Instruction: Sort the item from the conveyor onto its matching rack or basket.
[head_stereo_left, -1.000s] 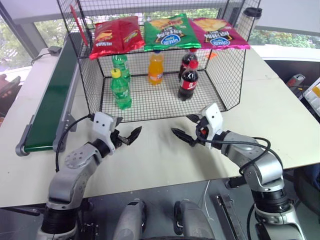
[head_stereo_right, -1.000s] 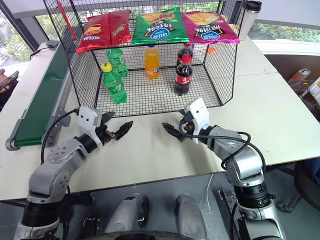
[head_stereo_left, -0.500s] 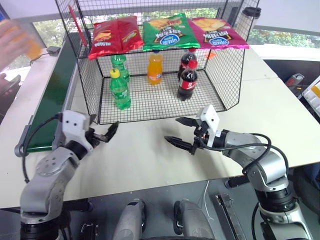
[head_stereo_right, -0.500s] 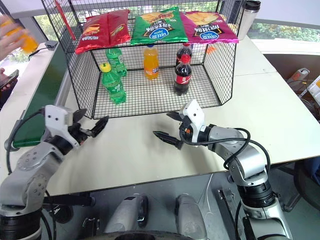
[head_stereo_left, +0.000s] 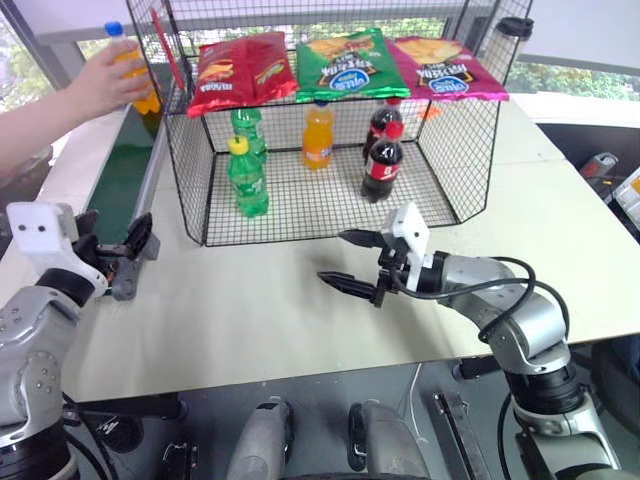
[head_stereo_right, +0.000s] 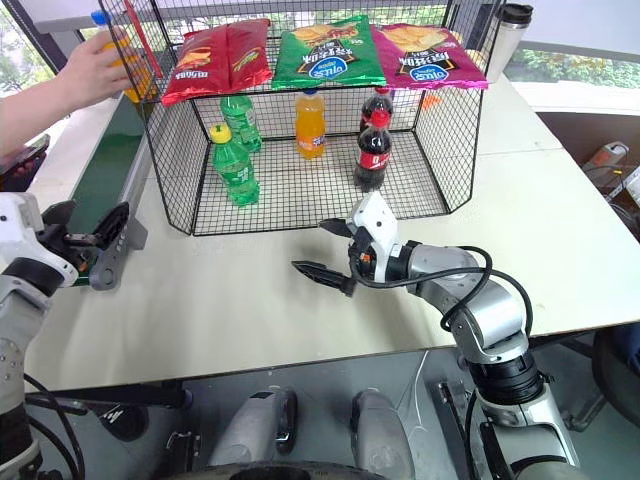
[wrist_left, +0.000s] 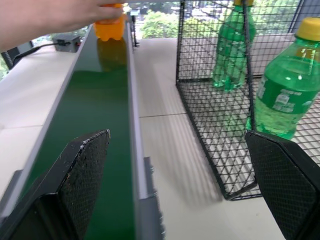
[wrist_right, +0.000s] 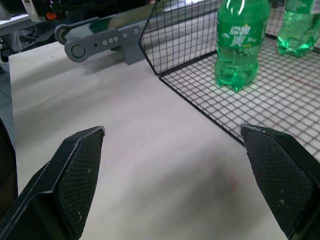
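A person's hand holds the item (head_stereo_left: 133, 72), an orange soda bottle with a blue cap, just above the far end of the conveyor (head_stereo_left: 122, 185); its base shows in the left wrist view (wrist_left: 110, 28). The dark green belt (wrist_left: 95, 115) runs along the table's left side. My left gripper (head_stereo_left: 128, 240) is open at the belt's near end, with nothing between its fingers (wrist_left: 82, 170). The black wire basket (head_stereo_left: 462, 150) stands open-fronted at mid-table. My right gripper (head_stereo_left: 335, 258) hovers open and empty over the table in front of it, pointing left.
Inside the cage stand two green bottles (head_stereo_left: 246, 178), a blue-capped orange bottle (head_stereo_left: 318, 137) and two cola bottles (head_stereo_left: 383, 162). Three chip bags (head_stereo_left: 350, 64) lie on its top. A tumbler (head_stereo_right: 507, 40) stands at the back right.
My left arm swung left from the table's middle to the conveyor's near end. A person's hand brought the orange bottle over the belt's far end. My right gripper drifted slightly left.
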